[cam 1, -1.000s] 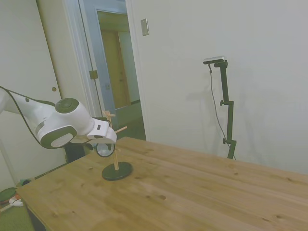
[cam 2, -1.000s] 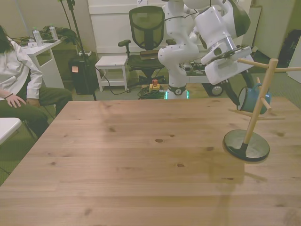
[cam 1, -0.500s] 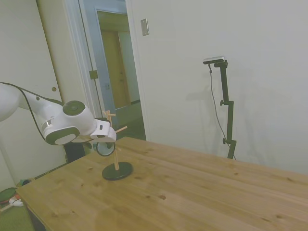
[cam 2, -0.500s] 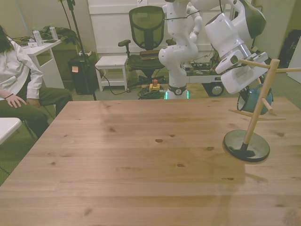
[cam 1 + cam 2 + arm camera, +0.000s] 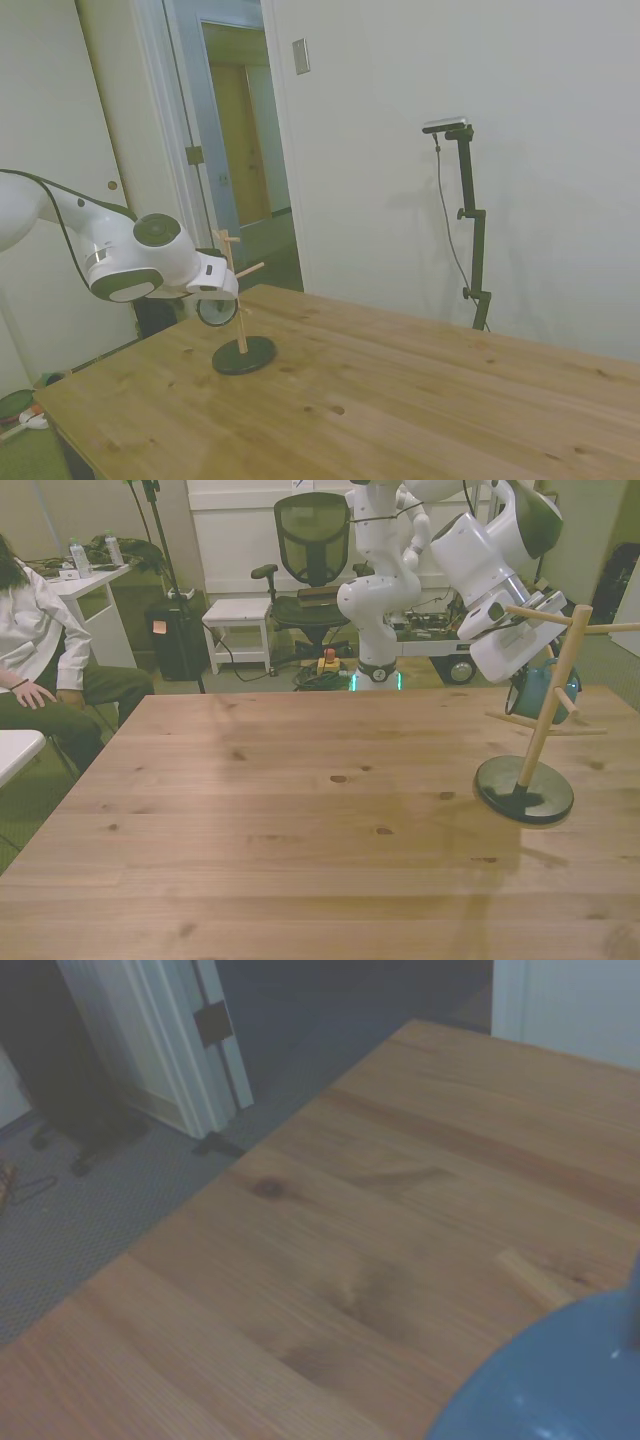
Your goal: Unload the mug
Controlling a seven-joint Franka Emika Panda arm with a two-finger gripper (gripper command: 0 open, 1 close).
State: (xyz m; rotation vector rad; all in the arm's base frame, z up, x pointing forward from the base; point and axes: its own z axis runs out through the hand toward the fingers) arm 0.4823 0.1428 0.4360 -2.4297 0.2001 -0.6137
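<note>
The blue-teal mug (image 5: pixel 537 693) hangs on a lower peg of the wooden peg rack (image 5: pixel 546 718), whose dark round base (image 5: pixel 524 790) stands near the table's edge at the front view's right. My gripper (image 5: pixel 516 678) sits right up against the mug, on the side facing the front view's left, with the white hand angled down over it. From the side, the mug (image 5: pixel 216 311) shows as a round opening just under the hand, beside the rack's post (image 5: pixel 240 330). The wrist view catches a curved part of the mug (image 5: pixel 560 1385) close by, above the wooden table (image 5: pixel 330 1260).
A person (image 5: pixel 35 650) sits off the table at the front view's left. Behind the far edge are an office chair (image 5: pixel 312 540) and a small white stool (image 5: pixel 238 615). The wooden tabletop (image 5: pixel 300 820) stretches wide from the rack toward the front view's left.
The arm swung toward the front view's right, bringing the hand in over the mug, then shifted slightly down. The mug has stayed on its peg.
</note>
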